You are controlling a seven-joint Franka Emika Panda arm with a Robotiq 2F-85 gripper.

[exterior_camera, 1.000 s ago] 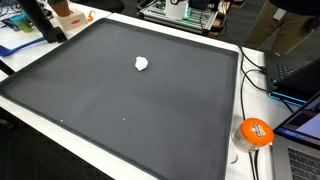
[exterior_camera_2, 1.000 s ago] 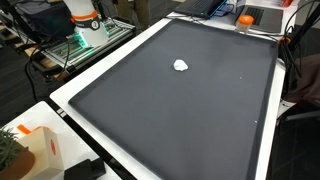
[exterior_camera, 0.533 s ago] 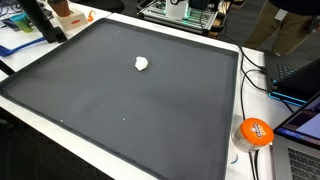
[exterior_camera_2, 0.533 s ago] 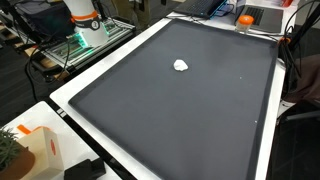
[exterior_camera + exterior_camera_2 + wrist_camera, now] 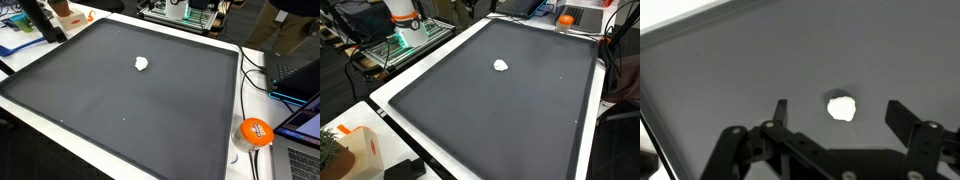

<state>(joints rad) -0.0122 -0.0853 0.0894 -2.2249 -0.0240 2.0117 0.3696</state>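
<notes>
A small white crumpled lump (image 5: 142,64) lies on a large dark grey mat (image 5: 120,110), toward its far half; it shows in both exterior views (image 5: 501,66). In the wrist view the gripper (image 5: 837,113) is open and empty, high above the mat, with the white lump (image 5: 842,107) seen between its two fingers. The gripper itself is out of frame in one exterior view. The arm's white and orange base (image 5: 404,18) and, in the other view, the gripper's black fingers show past the mat's edge.
The mat sits on a white table (image 5: 390,100). An orange round object (image 5: 254,131) with cables and laptops lies off one side. A green-lit rack (image 5: 400,45) stands by the arm's base. A tan box (image 5: 355,150) and plant sit at a corner.
</notes>
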